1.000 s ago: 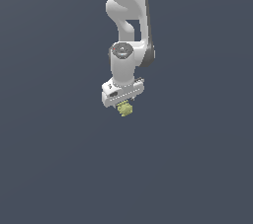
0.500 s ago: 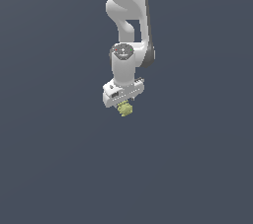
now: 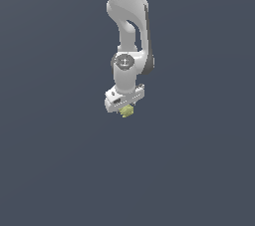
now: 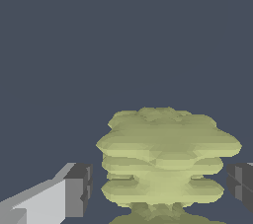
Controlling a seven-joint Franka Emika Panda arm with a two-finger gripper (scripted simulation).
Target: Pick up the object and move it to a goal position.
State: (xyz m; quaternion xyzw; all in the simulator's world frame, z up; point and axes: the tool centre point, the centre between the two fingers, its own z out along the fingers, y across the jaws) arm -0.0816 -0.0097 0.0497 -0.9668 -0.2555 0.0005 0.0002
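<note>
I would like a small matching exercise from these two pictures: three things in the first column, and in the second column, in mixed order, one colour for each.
Things:
1. object
2. finger pad
3. arm

Colours:
a. dark grey
b. white
c. pale yellow-green

Pairs: 1-c, 2-a, 3-b

In the wrist view the object sits between the two finger pads of the gripper, with a gap visible on each side.
</note>
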